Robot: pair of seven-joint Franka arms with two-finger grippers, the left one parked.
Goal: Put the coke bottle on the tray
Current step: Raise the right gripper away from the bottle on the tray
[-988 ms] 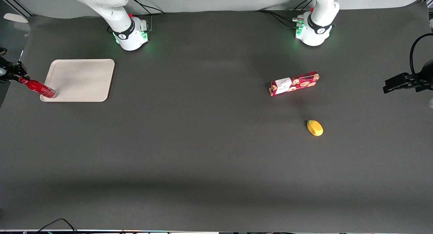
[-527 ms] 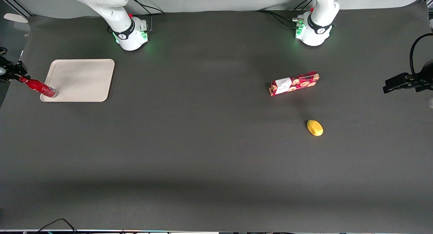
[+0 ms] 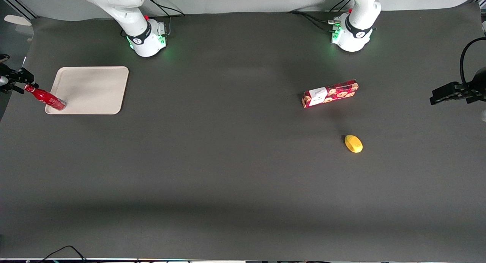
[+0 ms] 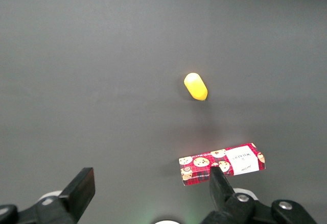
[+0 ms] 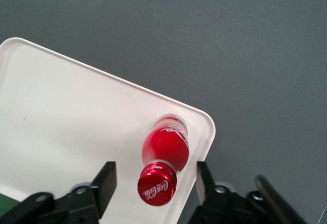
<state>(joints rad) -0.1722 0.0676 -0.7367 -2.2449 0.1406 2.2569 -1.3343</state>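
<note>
Standing upright on the tray (image 5: 76,112) corner, the coke bottle (image 5: 164,155) rests free. Gripper (image 5: 153,180) hovers above it, fingers spread apart, touching nothing.

Gripper (image 5: 153,183) at working arm's end of desk, fingers (image 5: 106,179) spread wide, gap on each side of cap. Coke bottle (image 5: 164,160) stands upright between them on tray (image 3: 93,86), in tray corner nearest front camera, close to rim. Rest of tray surface bare. Wide middle of desk free for passing. Toward parked arm's end two low obstacles: cookie box (image 3: 329,93) lying flat, yellow object (image 3: 353,143) nearer front camera, open gap between the two.
</note>
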